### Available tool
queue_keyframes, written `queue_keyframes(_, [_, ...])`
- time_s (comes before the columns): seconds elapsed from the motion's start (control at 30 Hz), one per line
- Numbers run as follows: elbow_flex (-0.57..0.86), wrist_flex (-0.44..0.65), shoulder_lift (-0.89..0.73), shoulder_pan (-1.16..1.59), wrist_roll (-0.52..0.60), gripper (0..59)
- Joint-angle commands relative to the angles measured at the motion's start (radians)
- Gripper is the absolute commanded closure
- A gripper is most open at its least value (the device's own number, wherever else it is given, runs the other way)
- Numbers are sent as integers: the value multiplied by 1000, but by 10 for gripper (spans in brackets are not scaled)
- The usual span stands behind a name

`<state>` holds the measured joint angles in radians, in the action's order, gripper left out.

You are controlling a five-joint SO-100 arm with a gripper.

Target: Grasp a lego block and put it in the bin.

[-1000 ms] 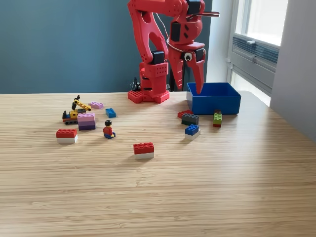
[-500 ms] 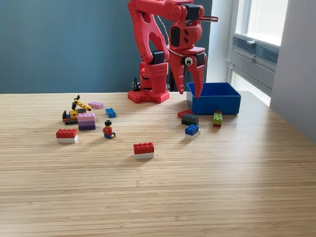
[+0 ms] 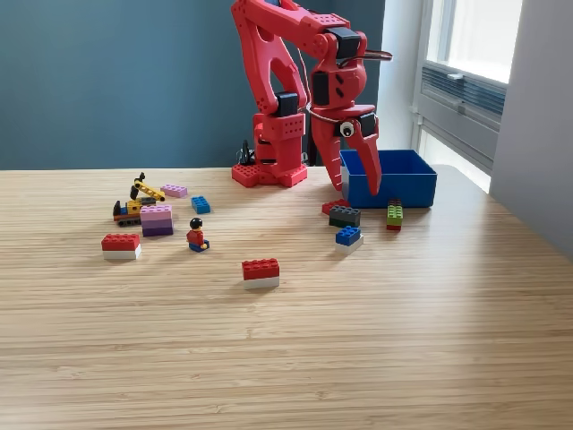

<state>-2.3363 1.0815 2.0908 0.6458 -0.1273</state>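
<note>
A light wood-grain table (image 3: pixel 286 358) fills the lower frame. Behind it, from nine to twelve o'clock, stands a dark teal wall (image 3: pixel 116 81). At one to two o'clock a bright window (image 3: pixel 474 36) lets in daylight, with a pale wall (image 3: pixel 537 134) at three.

Red arm (image 3: pixel 285 85) rising from its base, folded at the elbow, wrist bent down, gripper (image 3: pixel 356 184) pointing downward, its 2 fingers (image 3: pixel 370 166) spread apart, holding nothing
</note>
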Motion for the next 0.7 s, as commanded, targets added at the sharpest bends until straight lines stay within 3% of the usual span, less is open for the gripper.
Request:
queue_keyframes(0.03, [-12, -3, 35, 0, 17, 329])
queue_keyframes(0.4, [-49, 6, 35, -28, 18, 349])
queue_keyframes(0.7, [-115, -126, -9, -28, -5, 360])
